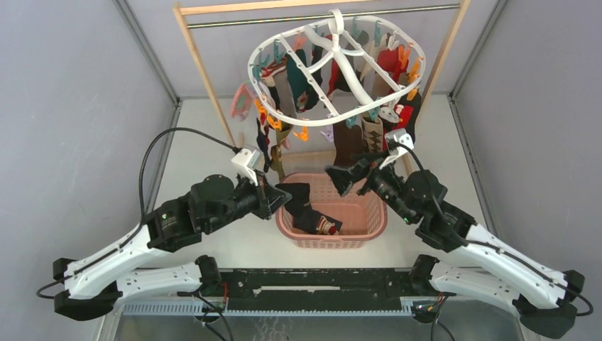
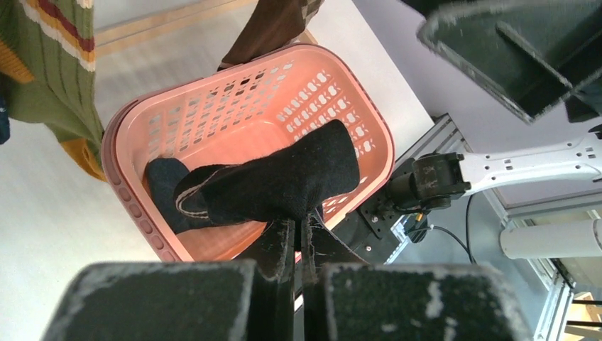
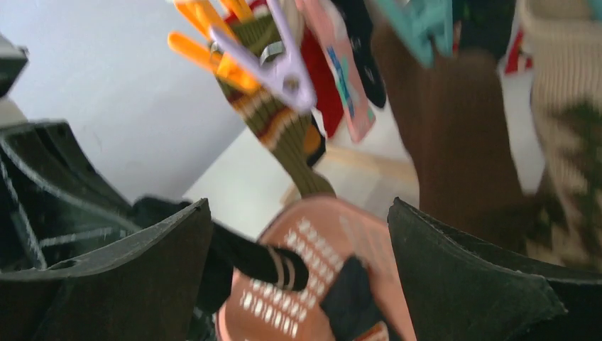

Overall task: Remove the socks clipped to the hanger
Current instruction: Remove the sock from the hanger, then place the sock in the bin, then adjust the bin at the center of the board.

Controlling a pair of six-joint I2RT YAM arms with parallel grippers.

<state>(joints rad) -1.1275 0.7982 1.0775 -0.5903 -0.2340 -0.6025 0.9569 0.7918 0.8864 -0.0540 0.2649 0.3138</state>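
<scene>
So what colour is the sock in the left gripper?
Black; the sock shows best in the left wrist view.

Bright, even, soft light; two views sharp, one smeared.

Top view: crisp to the corners. The table (image 1: 193,160) is bright without glare, and shadows by the basket (image 1: 334,241) are faint and soft. The white hanger (image 1: 253,71) stands clear against the grey wall. Left wrist view: the basket and black sock (image 2: 284,181) are in focus, and the sock, though dark, shows its texture. The left fingers (image 2: 280,249) at the bottom edge are soft, and the table at left is washed out. Right wrist view: blurred throughout. The socks (image 3: 454,135) and clip (image 3: 284,67) along the top are smeared, the upper left is a pale blank, and the right fingers (image 3: 461,277) are dark, fuzzy masses in the lower corners.
</scene>
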